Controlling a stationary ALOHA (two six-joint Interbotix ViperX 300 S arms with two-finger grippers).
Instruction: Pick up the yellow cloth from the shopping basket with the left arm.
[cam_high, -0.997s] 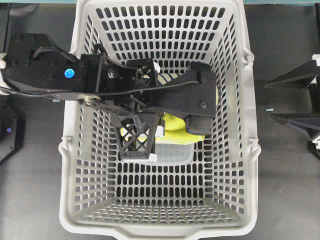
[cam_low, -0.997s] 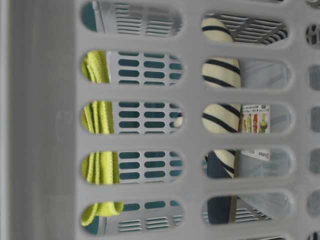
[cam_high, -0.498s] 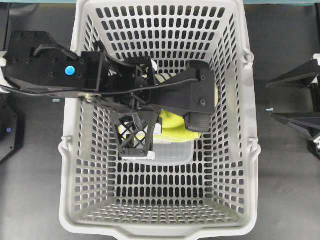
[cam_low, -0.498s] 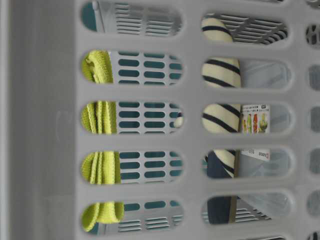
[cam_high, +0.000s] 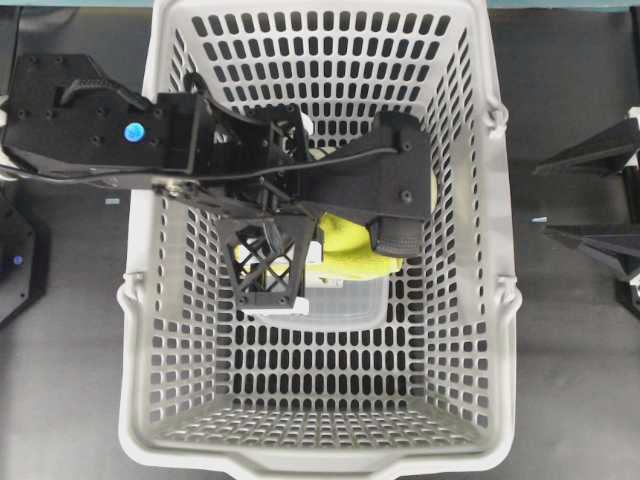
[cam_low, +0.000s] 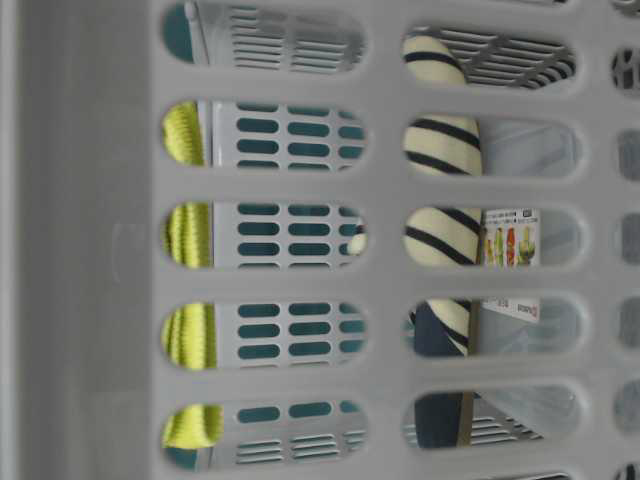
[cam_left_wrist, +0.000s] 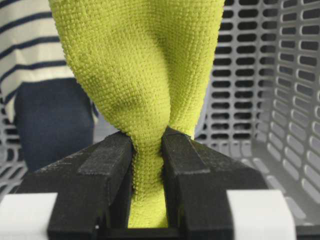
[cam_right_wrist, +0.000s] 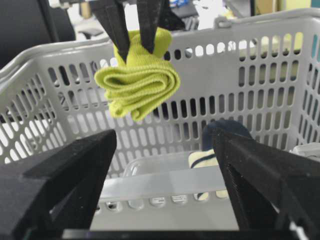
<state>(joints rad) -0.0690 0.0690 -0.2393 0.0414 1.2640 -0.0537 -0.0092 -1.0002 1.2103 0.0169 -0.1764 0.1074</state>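
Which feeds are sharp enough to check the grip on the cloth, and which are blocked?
Left wrist: sharp, yellow cloth pinched in the left gripper. Right wrist: cloth crisp, own right gripper dark foreground. Table-level: shopping basket wall blurred, cloth in slivers. Overhead: evenly lit, arm covers most of it.

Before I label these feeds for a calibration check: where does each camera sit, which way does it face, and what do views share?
Overhead: above, facing down into the light-grey slotted plastic basket; black left end effector shows.
Table-level: outside the basket wall, peering sideways through slots; no robot visible.
Left wrist: behind its fingers, pinching the yellow-green terry cloth.
Right wrist: outside the basket, facing in; open right end effector frames it.
Shared: all four show the cloth and, overhead only in bits, the cream-and-navy striped slipper.
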